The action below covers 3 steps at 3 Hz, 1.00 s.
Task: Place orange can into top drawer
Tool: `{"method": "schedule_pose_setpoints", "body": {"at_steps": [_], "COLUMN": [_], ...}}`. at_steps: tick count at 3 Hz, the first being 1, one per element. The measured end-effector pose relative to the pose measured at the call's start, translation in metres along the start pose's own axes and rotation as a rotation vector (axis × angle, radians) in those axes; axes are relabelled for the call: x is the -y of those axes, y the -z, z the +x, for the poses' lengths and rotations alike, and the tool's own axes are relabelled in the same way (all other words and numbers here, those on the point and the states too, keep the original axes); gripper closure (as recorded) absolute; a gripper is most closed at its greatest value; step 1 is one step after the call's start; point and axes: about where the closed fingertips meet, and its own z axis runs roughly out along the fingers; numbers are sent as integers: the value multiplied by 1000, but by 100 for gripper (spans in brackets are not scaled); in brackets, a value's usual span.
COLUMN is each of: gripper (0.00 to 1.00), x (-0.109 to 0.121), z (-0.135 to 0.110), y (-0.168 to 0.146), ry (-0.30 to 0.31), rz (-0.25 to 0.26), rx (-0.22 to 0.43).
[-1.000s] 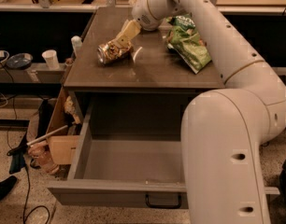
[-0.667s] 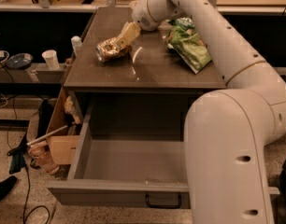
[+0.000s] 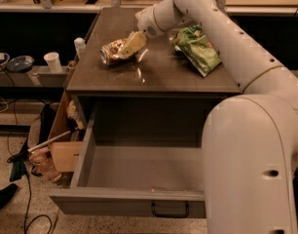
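- The orange can [image 3: 111,52] is seen toward 11 o'clock in the camera view, tipped on its side over the tabletop [image 3: 154,79].
- The can is not yet clasped by the gripper [image 3: 123,49]; the pale fingers [image 3: 134,42] are open over the end of it that faces 3 o'clock.
- The can is resting on the surface, and a faint reflection is noted beneath it.
- The top drawer [image 3: 129,206] is found pulled out at 6 o'clock, with its grey interior exposed and nothing visible in it.
- The pick-up is judged not yet done. The carry toward 6 o'clock, the lowering into the drawer and the release are judged to be left.
- A green bag [image 3: 197,50] is lying at 1 o'clock on the tabletop, well apart from the can.
- The drawer's 3 o'clock side and part of its floor are hidden by the bulk of the arm [image 3: 246,150].
- The black handle [image 3: 169,210] is seen on the front panel, near the bottom edge of the view.
- The can's top and pull tab cannot be made out.
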Motion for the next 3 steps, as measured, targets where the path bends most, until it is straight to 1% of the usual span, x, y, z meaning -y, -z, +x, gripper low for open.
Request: {"method": "schedule_pose_setpoints", "body": {"at_steps": [1,2,3], "gripper": [0,0,0], "x": [-27,-27,-35], "z": [11,11,7], "y": [-12,-13,-25], "ry": [-41,-41,-26], "rz": [-52,-52,-89], "rx": [7,7,34]}}
